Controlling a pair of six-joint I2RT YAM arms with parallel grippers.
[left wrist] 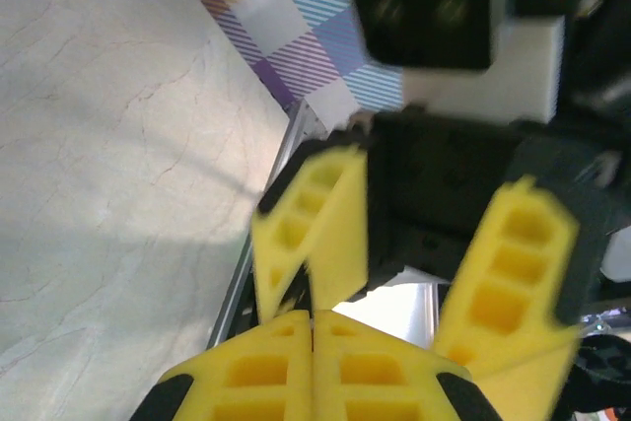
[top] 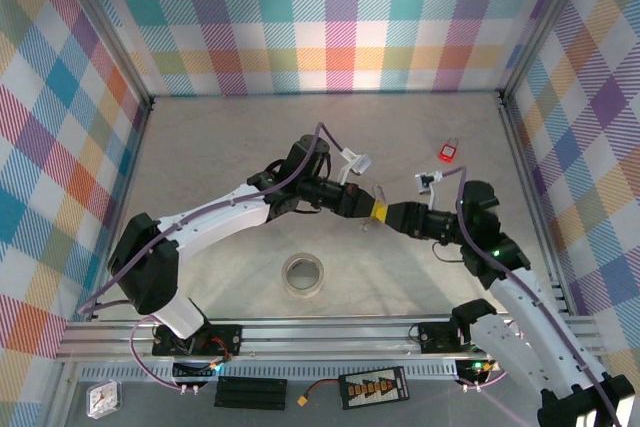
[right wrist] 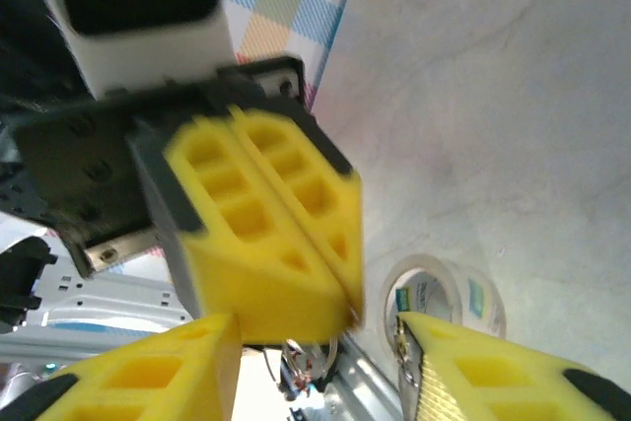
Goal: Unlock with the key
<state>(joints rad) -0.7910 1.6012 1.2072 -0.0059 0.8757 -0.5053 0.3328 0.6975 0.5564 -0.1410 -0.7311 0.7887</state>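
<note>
Arms meet tip to tip over the tabletop (top: 220,147), beyond the tape roll (top: 304,274). Left gripper (left wrist: 314,327) fingers are pressed together and right gripper (right wrist: 317,327) fingers are spread around them. The small red thing (top: 447,154), the lock we guess, lies well apart, far right. We can't spot a key. Our worry is yellow pads clamping each other, so a handover slips.

The left gripper's (left wrist: 314,330) fingertips face the gap between the right gripper's (right wrist: 317,330) fingers, above mid-table (top: 220,147); a tape roll (top: 288,275) lies on the table before the fingers, leftward; a padlock (top: 447,154) lies behind them, rightward.
</note>
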